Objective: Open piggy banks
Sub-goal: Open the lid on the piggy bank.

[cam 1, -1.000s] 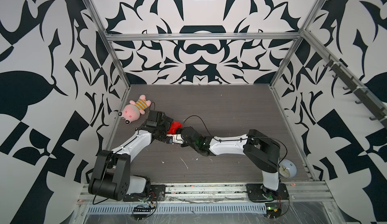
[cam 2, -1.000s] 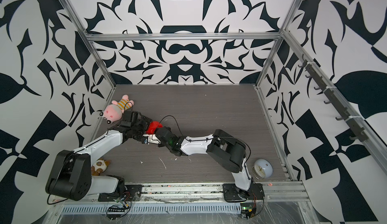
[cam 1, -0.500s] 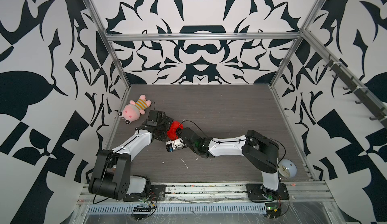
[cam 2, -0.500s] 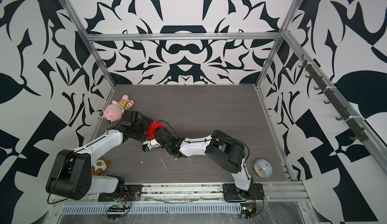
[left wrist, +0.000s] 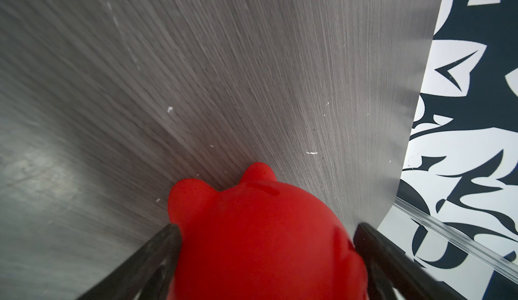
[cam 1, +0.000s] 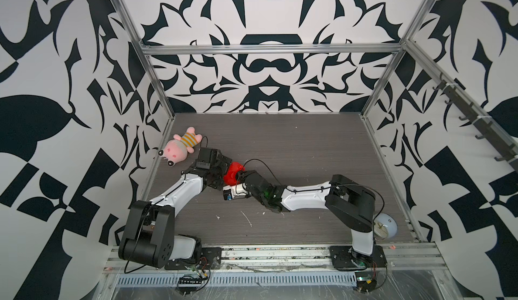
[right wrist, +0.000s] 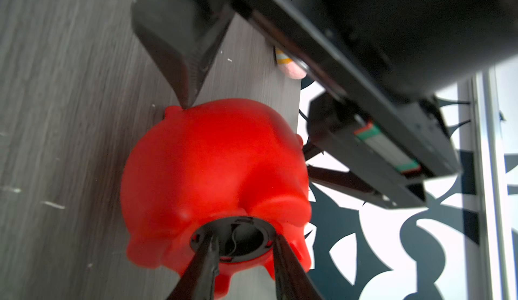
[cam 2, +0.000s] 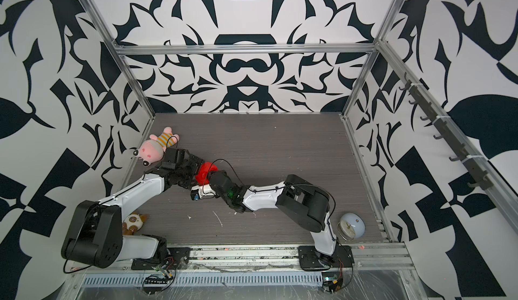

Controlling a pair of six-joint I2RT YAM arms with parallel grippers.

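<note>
Grey table (cam 1: 280, 144): our left gripper (left wrist: 266, 228) clamps the pig (cam 1: 232, 172) (jaws wide); right gripper (right wrist: 242, 237), at its 4 o'clock, parted at the plug (right wrist: 235, 246).

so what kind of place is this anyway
Probably a robot lab test cell: a metal frame with black-and-white patterned walls encloses a grey table, two robot arms stand on a front rail, and the props are toys, like a plush pig and a red piggy bank.

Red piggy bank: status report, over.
Left gripper clamped on red piggy bank. Right gripper jaws apart, tips at black belly plug, plug in place. Pink plush pig apart, nothing blocking.
</note>
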